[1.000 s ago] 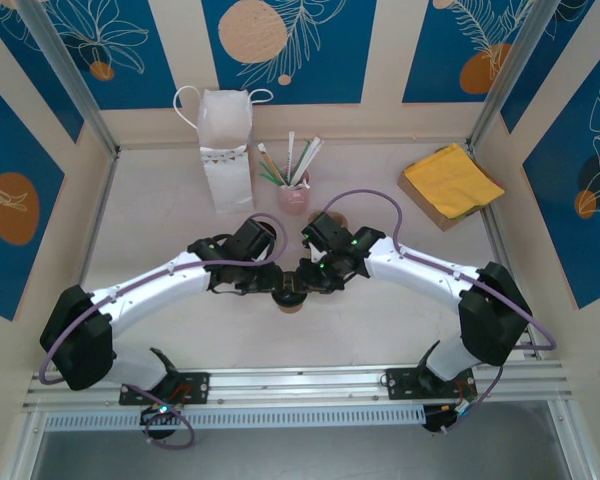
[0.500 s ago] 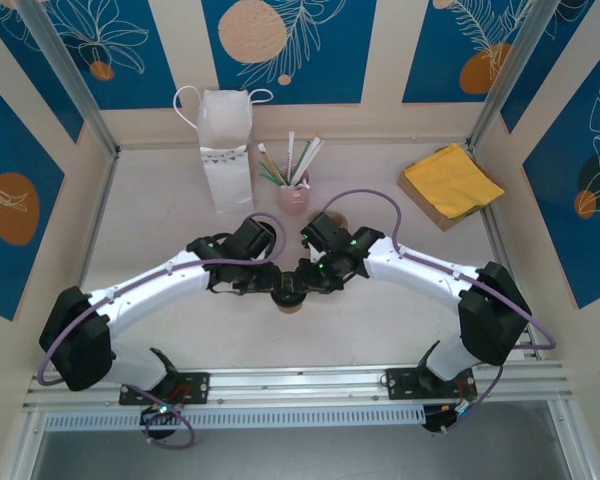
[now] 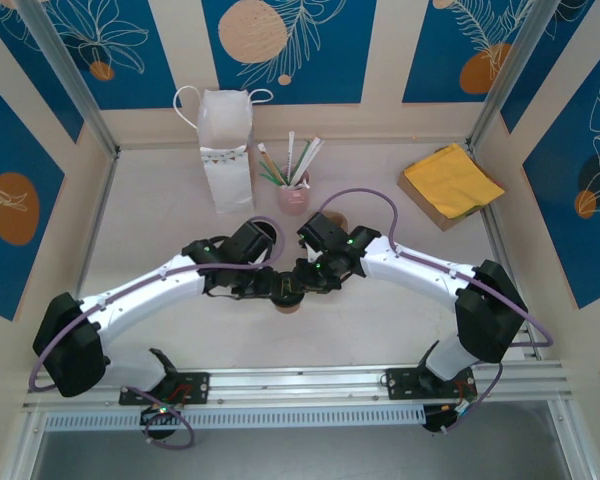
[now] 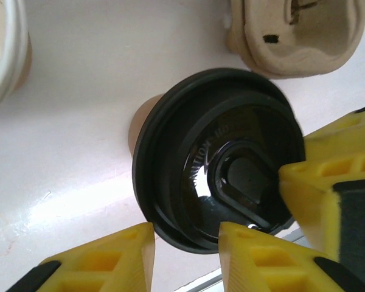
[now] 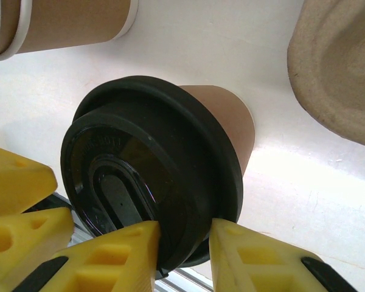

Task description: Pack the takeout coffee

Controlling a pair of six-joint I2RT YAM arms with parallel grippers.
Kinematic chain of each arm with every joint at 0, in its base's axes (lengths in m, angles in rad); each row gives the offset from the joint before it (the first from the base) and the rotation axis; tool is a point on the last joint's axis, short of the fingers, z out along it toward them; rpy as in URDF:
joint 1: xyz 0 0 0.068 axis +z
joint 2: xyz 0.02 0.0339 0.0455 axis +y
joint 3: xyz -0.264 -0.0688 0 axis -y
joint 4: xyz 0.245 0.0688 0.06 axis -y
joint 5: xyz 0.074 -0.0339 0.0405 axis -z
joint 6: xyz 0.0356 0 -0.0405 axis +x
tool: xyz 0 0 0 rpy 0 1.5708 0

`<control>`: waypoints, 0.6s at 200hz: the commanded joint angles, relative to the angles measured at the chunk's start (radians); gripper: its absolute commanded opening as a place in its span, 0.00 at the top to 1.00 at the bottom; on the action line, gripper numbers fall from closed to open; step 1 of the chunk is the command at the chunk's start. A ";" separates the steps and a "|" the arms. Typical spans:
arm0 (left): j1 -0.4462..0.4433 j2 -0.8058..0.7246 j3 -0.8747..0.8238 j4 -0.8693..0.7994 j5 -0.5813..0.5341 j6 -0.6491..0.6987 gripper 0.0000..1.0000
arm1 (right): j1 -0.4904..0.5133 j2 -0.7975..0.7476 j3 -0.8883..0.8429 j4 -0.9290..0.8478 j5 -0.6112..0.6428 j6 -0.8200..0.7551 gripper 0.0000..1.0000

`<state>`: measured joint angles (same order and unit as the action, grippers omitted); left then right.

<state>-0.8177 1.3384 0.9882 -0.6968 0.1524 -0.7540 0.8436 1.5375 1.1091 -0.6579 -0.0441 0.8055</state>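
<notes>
The takeout coffee (image 3: 291, 300) stands upright mid-table. The left gripper (image 4: 185, 240) reaches its black lid's rim from 9 o'clock, and the right gripper (image 5: 182, 243) reaches the same rim from 3 o'clock.

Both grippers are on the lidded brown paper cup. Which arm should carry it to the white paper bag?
Left, probably. The left gripper and right gripper are both at the round black plastic lid, but the white paper bag stands on the left arm's side.

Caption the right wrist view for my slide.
Right gripper at the rim of the black lid on the takeout coffee, a second kraft cup and pulp carrier behind.
</notes>
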 commanded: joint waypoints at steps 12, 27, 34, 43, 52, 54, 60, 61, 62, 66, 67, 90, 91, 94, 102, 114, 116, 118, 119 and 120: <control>-0.018 0.034 -0.016 -0.025 -0.003 -0.008 0.70 | 0.014 0.061 -0.034 -0.119 0.052 0.001 0.72; -0.024 0.048 -0.017 -0.023 -0.013 -0.004 0.71 | 0.015 0.058 -0.035 -0.121 0.053 0.001 0.72; -0.026 0.054 -0.021 -0.020 -0.018 -0.004 0.71 | 0.014 0.058 -0.037 -0.121 0.054 0.001 0.72; -0.029 0.062 -0.027 -0.015 -0.019 -0.003 0.72 | 0.015 0.059 -0.037 -0.121 0.054 0.001 0.72; -0.031 0.070 -0.033 -0.014 -0.023 -0.001 0.73 | 0.015 0.060 -0.039 -0.121 0.052 0.001 0.72; -0.033 0.072 -0.034 -0.015 -0.025 -0.001 0.73 | 0.015 0.061 -0.039 -0.120 0.053 0.001 0.72; -0.034 0.076 -0.041 -0.018 -0.033 0.002 0.73 | 0.015 0.061 -0.039 -0.120 0.052 0.001 0.72; -0.035 0.077 -0.042 -0.018 -0.034 0.001 0.73 | 0.015 0.061 -0.039 -0.119 0.052 0.001 0.72; -0.036 0.077 -0.043 -0.019 -0.037 0.000 0.73 | 0.015 0.061 -0.038 -0.119 0.053 0.001 0.72; -0.038 0.080 -0.047 -0.021 -0.043 0.002 0.73 | 0.017 0.061 -0.039 -0.118 0.051 0.001 0.72; -0.038 0.080 -0.047 -0.022 -0.045 0.002 0.73 | 0.017 0.060 -0.040 -0.118 0.052 0.001 0.72; -0.051 0.088 -0.086 -0.021 -0.067 0.002 0.74 | 0.017 0.064 -0.044 -0.115 0.052 0.001 0.72; -0.052 0.088 -0.089 -0.020 -0.067 0.002 0.74 | 0.017 0.064 -0.044 -0.115 0.052 0.001 0.72; -0.052 0.088 -0.096 -0.016 -0.069 0.001 0.74 | 0.017 0.065 -0.045 -0.115 0.052 0.001 0.72; -0.052 0.088 -0.116 -0.012 -0.074 -0.004 0.74 | 0.017 0.065 -0.049 -0.111 0.052 0.002 0.72; -0.054 0.090 -0.138 0.001 -0.076 -0.008 0.75 | 0.017 0.067 -0.056 -0.107 0.050 0.003 0.72; -0.054 0.090 -0.143 0.002 -0.076 -0.008 0.75 | 0.017 0.067 -0.057 -0.106 0.050 0.003 0.72; -0.054 0.090 -0.146 0.003 -0.077 -0.008 0.75 | 0.017 0.067 -0.058 -0.105 0.050 0.003 0.72; -0.054 0.090 -0.148 0.004 -0.078 -0.009 0.75 | 0.017 0.067 -0.059 -0.105 0.050 0.003 0.72; -0.054 0.090 -0.149 0.004 -0.078 -0.010 0.75 | 0.017 0.067 -0.059 -0.105 0.050 0.003 0.72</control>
<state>-0.8494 1.3613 0.9455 -0.6315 0.1265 -0.7547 0.8452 1.5402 1.1110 -0.6609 -0.0410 0.8059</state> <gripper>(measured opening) 0.252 0.281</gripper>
